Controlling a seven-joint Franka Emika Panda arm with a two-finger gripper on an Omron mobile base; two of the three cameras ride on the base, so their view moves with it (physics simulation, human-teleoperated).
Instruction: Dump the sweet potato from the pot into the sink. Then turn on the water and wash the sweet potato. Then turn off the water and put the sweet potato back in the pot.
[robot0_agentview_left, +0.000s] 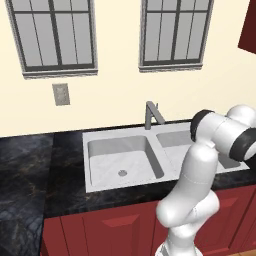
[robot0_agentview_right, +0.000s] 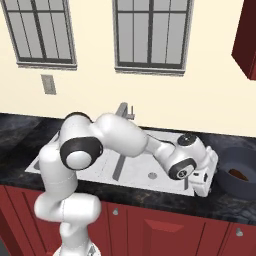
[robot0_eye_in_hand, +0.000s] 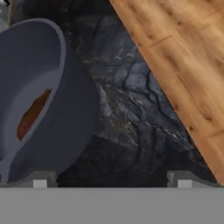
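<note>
The white arm reaches across the sink (robot0_agentview_right: 107, 172) to the right end of the dark stone bench (robot0_agentview_right: 20, 130), its gripper (robot0_agentview_right: 201, 184) pointing down just left of the pot (robot0_agentview_right: 239, 175). The gripper's jaws are spread wide and hold nothing; in the hand view the two fingertips (robot0_eye_in_hand: 40, 181) rise far apart at the bottom, with bare bench (robot0_eye_in_hand: 127, 122) between them. The pot (robot0_eye_in_hand: 39, 100) stands upright on the bench beside the sink's right edge, near the gripper but apart from it. The sweet potato (robot0_agentview_right: 238, 174) lies inside the pot, a reddish-brown lump against the dark inner wall; the hand view shows the sweet potato (robot0_eye_in_hand: 33, 113) as an orange-brown sliver past the pot's rim.

In the left base view the sink (robot0_agentview_left: 122, 157) shows its larger left basin with a round drain, and part of the right basin behind the arm's elbow. The grey angular faucet (robot0_agentview_left: 152, 115) stands at the back rim between the basins, its spout angled toward the right one. No water shows in either basin.

Red cabinets (robot0_agentview_left: 115, 230) run below the bench. Two grey-framed windows (robot0_agentview_left: 52, 35) sit in the cream wall above, with a grey wall plate (robot0_agentview_left: 61, 94) under the left one. A wooden floor (robot0_eye_in_hand: 183, 57) shows beyond the bench edge in the hand view.
</note>
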